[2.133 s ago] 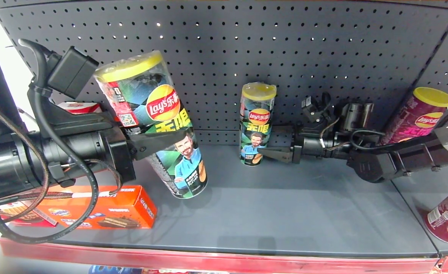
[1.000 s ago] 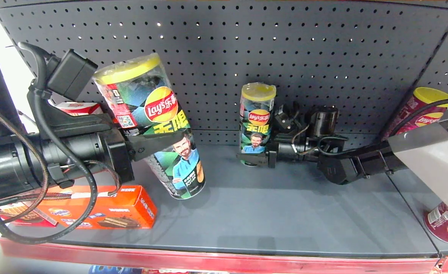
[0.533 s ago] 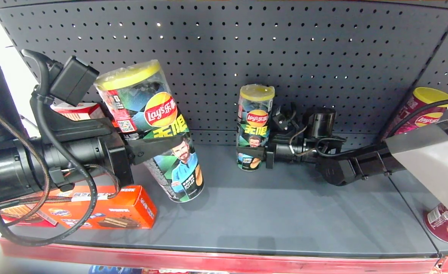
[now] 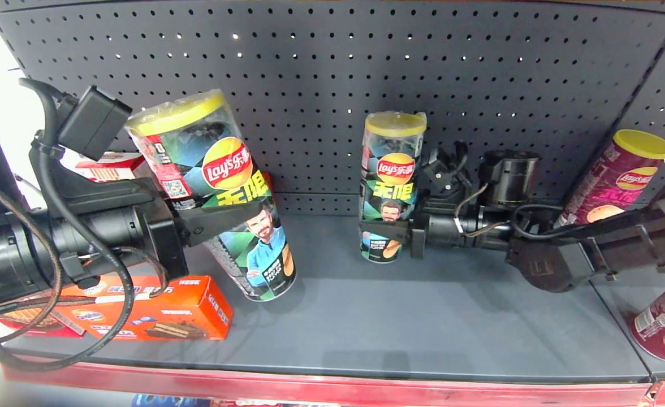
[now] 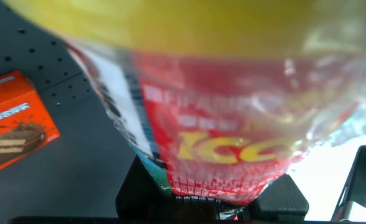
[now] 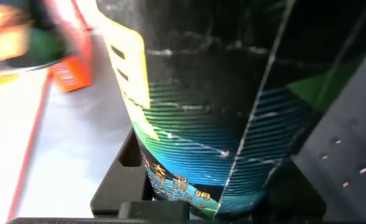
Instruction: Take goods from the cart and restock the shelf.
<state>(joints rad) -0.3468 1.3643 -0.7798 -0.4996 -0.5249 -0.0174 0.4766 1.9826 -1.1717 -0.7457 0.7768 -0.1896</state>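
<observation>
**Both arms loaded, cans going on**

You're at the shelf (image 4: 423,316) with a chip can in each gripper. The left can (image 4: 219,186) is tilted, lid leaning left, base low beside the orange box (image 4: 157,308). Bring it upright before you set it down, and leave it clear of that box. The right can (image 4: 392,181) stands upright mid-shelf, near the back panel (image 4: 423,85). The left gripper (image 4: 236,215) is closed to can width, clamped round the can's middle. The right gripper (image 4: 383,229) pinches its can low down.

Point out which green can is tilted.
The left can, leaning in the left pincer; the middle can, in the right pincer, is upright.
</observation>
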